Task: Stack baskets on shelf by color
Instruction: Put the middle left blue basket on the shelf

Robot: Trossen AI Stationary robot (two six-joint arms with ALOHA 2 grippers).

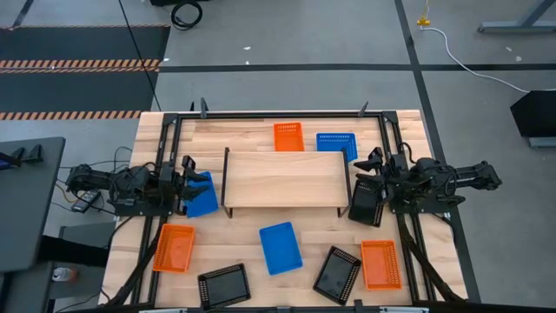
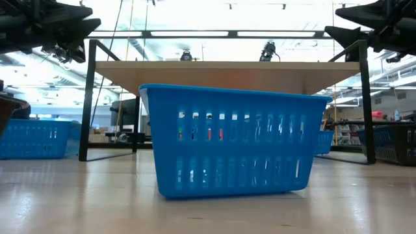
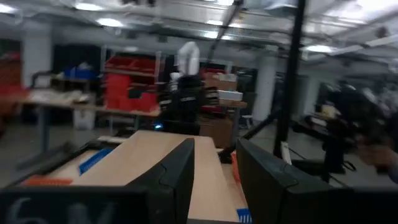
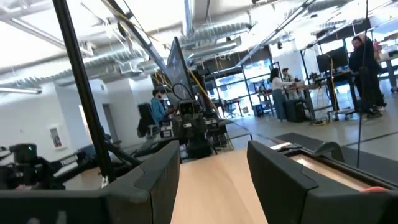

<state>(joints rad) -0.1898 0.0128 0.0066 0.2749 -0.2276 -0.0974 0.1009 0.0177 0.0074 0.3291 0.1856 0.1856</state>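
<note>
On the tabletop, the shelf (image 1: 284,178) stands bare with no basket stacked, while blue, black and orange baskets (image 1: 280,248) lie scattered around it; the left gripper (image 1: 193,178) and right gripper (image 1: 369,173) hover at its two ends, fingers parted and holding nothing, so sorting seemingly remains undone.

A light-wood surface (image 1: 408,148) fills the lower middle of the high view, framed by dark metal rails (image 1: 287,114). Grey floor surrounds it, with black-and-orange striped mats (image 1: 78,65) at upper left, a white cable (image 1: 460,56) at upper right, and a dark desk (image 1: 26,204) at left.
</note>
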